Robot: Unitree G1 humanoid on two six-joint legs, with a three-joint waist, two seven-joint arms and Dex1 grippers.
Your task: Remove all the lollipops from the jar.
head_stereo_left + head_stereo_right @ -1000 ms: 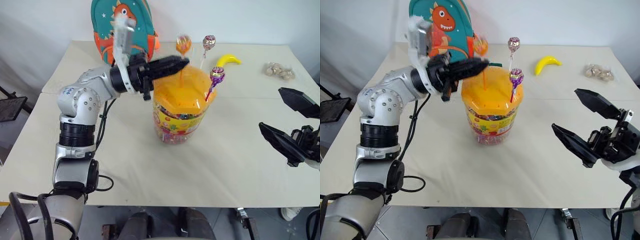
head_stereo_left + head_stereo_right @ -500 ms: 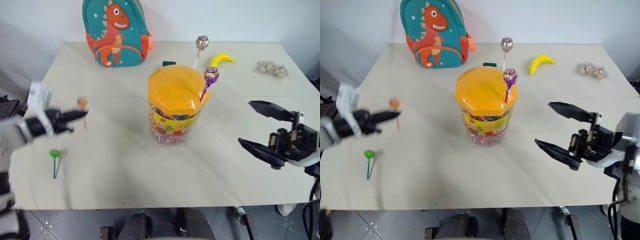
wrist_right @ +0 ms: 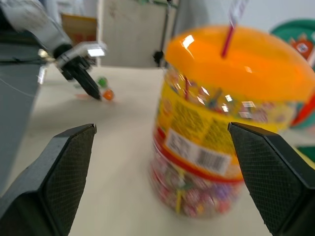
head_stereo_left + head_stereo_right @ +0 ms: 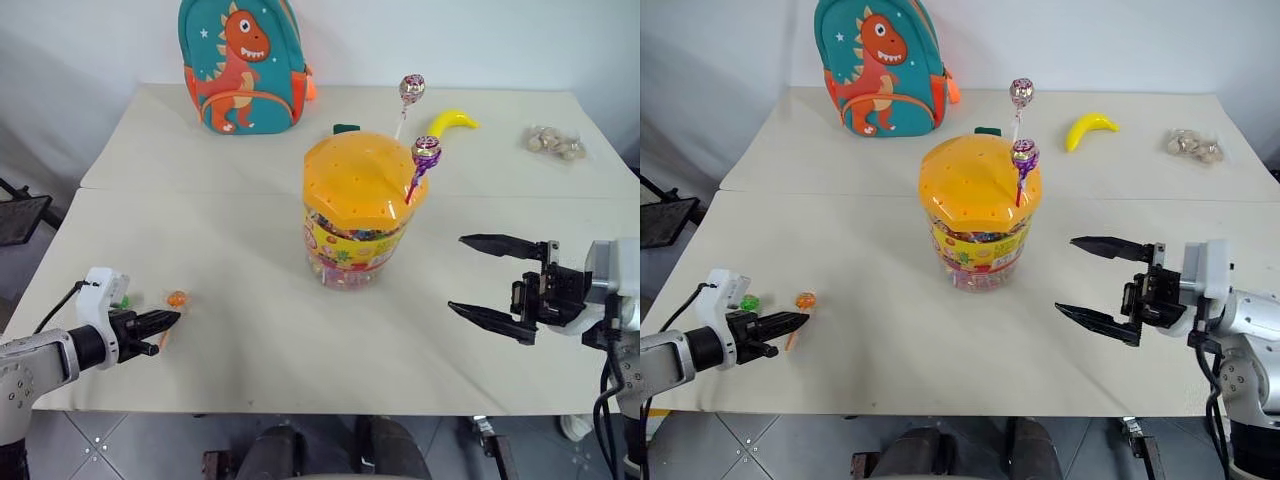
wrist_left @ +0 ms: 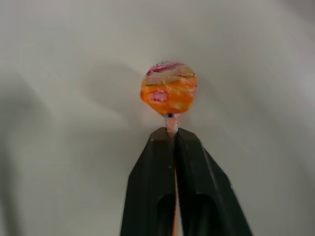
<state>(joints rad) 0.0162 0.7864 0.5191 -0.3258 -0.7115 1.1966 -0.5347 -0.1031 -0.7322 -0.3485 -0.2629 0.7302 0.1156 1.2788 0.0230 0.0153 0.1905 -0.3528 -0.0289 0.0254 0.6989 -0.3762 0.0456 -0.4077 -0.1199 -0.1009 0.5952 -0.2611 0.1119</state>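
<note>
Lollipops are leaving the jar (image 4: 362, 215) one by one. A second ago the left tool (image 4: 168, 320) was at the lid, closed on the orange lollipop (image 4: 176, 299); now it is sitting low at the near left edge of the worktop (image 4: 250, 260), and the candy is lying close to the surface just beside the green lollipop (image 4: 749, 302). In the left wrist view the two fingers (image 5: 152, 187) are still pressing together on the orange stick, so the left tool is gripping it, though I think it is beginning to let go. The right tool (image 4: 1102, 283) is standing wide open and empty, and it is now facing the jar from the right. Two lollipops are still standing in the lid: the white-stick lollipop (image 4: 410, 89) and the purple lollipop (image 4: 425, 153). So half of the job is remaining.
</note>
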